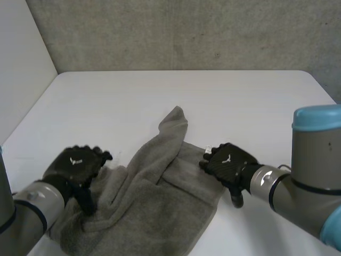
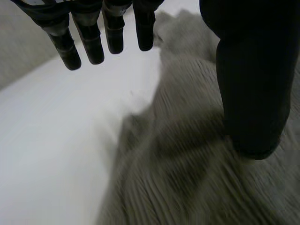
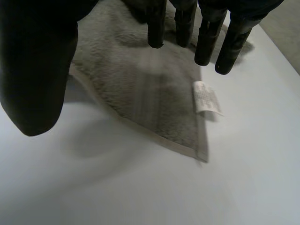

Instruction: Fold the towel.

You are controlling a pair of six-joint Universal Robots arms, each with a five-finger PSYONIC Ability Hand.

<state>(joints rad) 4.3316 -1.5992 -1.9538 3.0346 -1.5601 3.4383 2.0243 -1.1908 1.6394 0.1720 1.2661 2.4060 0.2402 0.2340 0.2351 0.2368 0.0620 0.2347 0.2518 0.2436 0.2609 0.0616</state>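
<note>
A grey towel (image 1: 154, 202) lies crumpled on the white table (image 1: 160, 96), with a ridge of cloth running up to a peak at its far end. My left hand (image 1: 77, 165) hovers over the towel's left edge. In the left wrist view its fingers (image 2: 89, 42) are straight and its thumb (image 2: 253, 84) hangs above the towel (image 2: 187, 178), holding nothing. My right hand (image 1: 229, 162) is at the towel's right corner, by a white label (image 1: 208, 150). There its fingers (image 3: 206, 42) are straight over the towel (image 3: 136, 79) and the label (image 3: 207, 97), apart from the thumb (image 3: 37, 70).
A grey wall (image 1: 186, 32) stands behind the table's far edge, and a white panel (image 1: 21, 64) closes the left side. Bare tabletop spreads beyond the towel towards the far edge and to the right.
</note>
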